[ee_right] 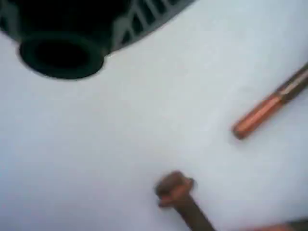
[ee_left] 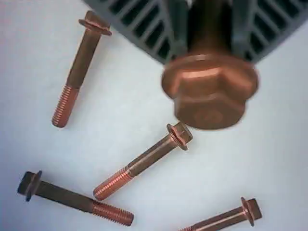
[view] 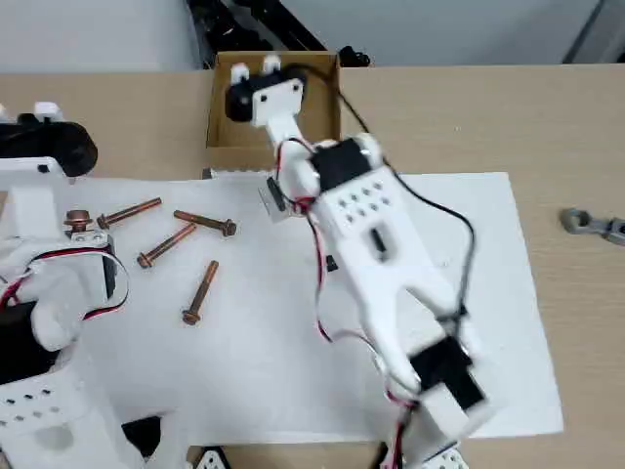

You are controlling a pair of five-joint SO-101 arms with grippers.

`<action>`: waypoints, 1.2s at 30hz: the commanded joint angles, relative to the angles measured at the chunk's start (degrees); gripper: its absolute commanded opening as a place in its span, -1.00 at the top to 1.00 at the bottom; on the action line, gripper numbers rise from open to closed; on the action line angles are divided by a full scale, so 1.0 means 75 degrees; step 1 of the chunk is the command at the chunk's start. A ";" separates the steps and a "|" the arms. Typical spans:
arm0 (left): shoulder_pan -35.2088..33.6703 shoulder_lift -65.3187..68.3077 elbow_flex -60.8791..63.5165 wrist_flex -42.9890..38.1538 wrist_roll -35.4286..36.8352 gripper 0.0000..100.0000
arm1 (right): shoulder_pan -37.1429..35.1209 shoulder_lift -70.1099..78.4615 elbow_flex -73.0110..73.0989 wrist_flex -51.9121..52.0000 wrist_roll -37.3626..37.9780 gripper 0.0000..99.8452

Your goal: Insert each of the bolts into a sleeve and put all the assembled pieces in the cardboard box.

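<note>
My left gripper (view: 78, 223) (ee_left: 208, 33) hovers over the left part of the white paper, shut on a copper bolt (ee_left: 209, 91) whose hex head points toward the camera. Several loose copper bolts (view: 166, 245) (ee_left: 144, 161) lie on the paper just right of it. My right gripper (view: 276, 198) (ee_right: 62, 24) hangs low over the paper near the box, shut on a black sleeve (ee_right: 60, 55). A bolt head (ee_right: 174, 188) and a threaded bolt tip (ee_right: 255, 119) lie close by it. The cardboard box (view: 220, 127) stands at the back, partly hidden by the right arm.
A white paper sheet (view: 469, 244) covers the middle of the wooden table. A metal tool (view: 591, 225) lies on the bare wood at the far right. The right arm's body stretches across the middle of the sheet from the front edge.
</note>
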 commanded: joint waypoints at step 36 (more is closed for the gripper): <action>0.2860 -0.0129 -0.0018 -0.1594 0.0047 0.99 | 0.0217 -1.1974 0.8252 -0.1788 -0.1067 1.00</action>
